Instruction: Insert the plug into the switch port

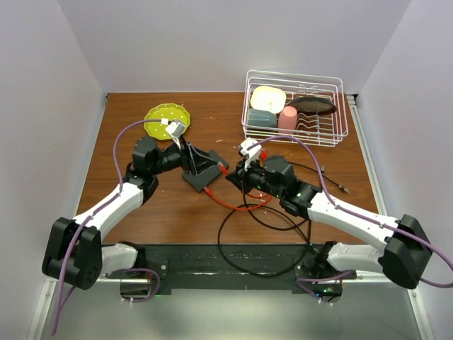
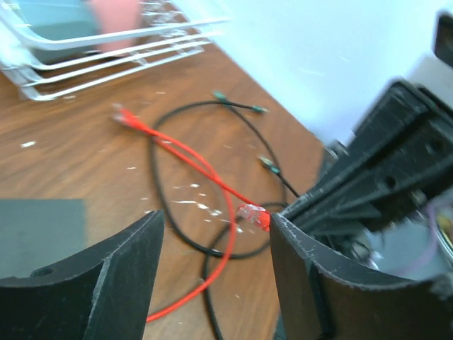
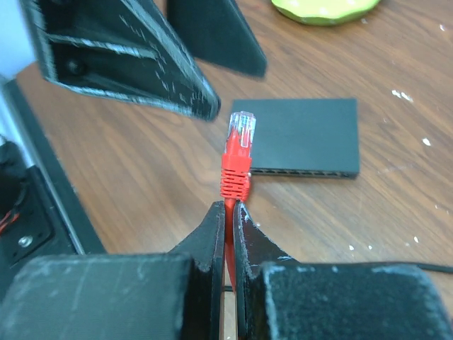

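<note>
**Top external view.** The switch [image 1: 205,173] lies flat on the desk [image 1: 170,209], between the two arms. The left tool [image 1: 191,164] hangs at its left side. The right tool [image 1: 233,174] sits just right of it, with the plug [image 1: 225,170] at its tip, near the switch edge. The red cable [image 1: 244,205] trails toward the near edge. Whether plug and switch touch cannot be resolved here.

**Left wrist view.** The left tool is released: the fingers stand spread, with nothing between them (only desk and cable show in the gap). The plug appears beyond, at the tip of the right tool.

**Right wrist view.** The right tool is clenched on the plug, gripping the base of its red boot, and the clear connector points away from the fingers. The switch port [image 3: 304,171] is one of a row along the near long edge of the switch. The plug stands before the switch's left end, apart from the row.

**Status.** The grasp is complete and the approach is under way. Remaining steps: line the connector up with a port, then press it home. The switch is unrestrained, so it is likely to slide under the push.
</note>
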